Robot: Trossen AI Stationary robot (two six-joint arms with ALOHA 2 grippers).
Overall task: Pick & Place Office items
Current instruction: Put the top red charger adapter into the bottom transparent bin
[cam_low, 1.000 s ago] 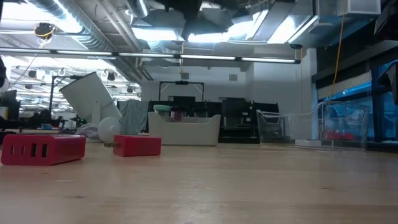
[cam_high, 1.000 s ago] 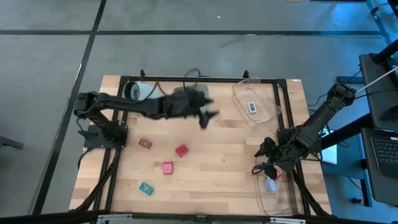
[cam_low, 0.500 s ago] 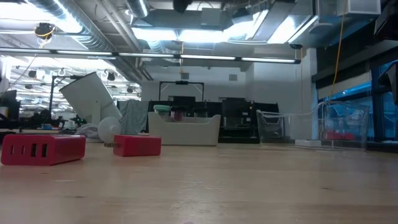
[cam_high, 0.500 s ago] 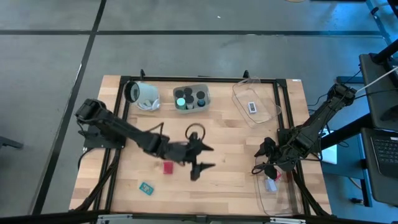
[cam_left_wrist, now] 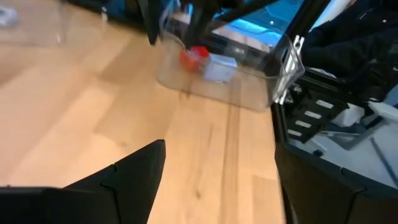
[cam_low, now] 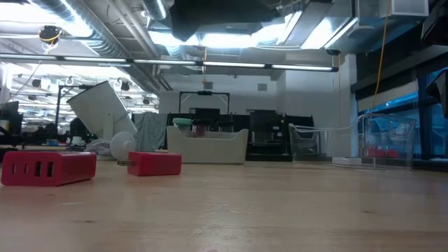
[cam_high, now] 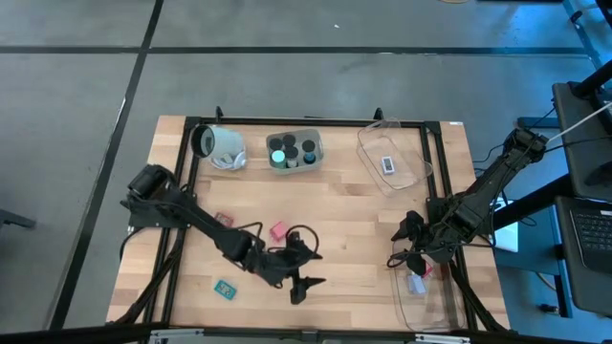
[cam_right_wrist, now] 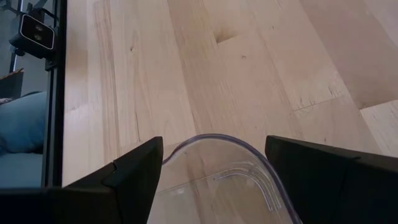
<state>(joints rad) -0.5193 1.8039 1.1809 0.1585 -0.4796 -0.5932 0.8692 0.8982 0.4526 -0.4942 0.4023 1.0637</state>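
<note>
The left arm reaches across the near half of the table, and the left gripper (cam_high: 304,270) hangs with its fingers spread apart and nothing between them, just past a red block (cam_high: 278,230) and out over bare wood. It looks like the reach stage of a pick: no item is in hand yet. The next move calls for lining those spread fingers over one loose piece and coming down square on it, probably a red one, since they lie closest. The right gripper (cam_high: 409,247) waits at the table's right edge, fingers apart and empty, over the rim of a clear tray (cam_high: 428,308) that already holds a red piece and a pale one. Counting the loose items from above: two red blocks show, the second (cam_high: 223,220) nearer the left arm's base, plus one teal rectangle (cam_high: 226,287) near the front edge. At the back, a grey tray (cam_high: 316,153) holds about six round caps, one of them green, and another clear tray (cam_high: 413,175) holds one pale rectangle (cam_high: 387,165).
</note>
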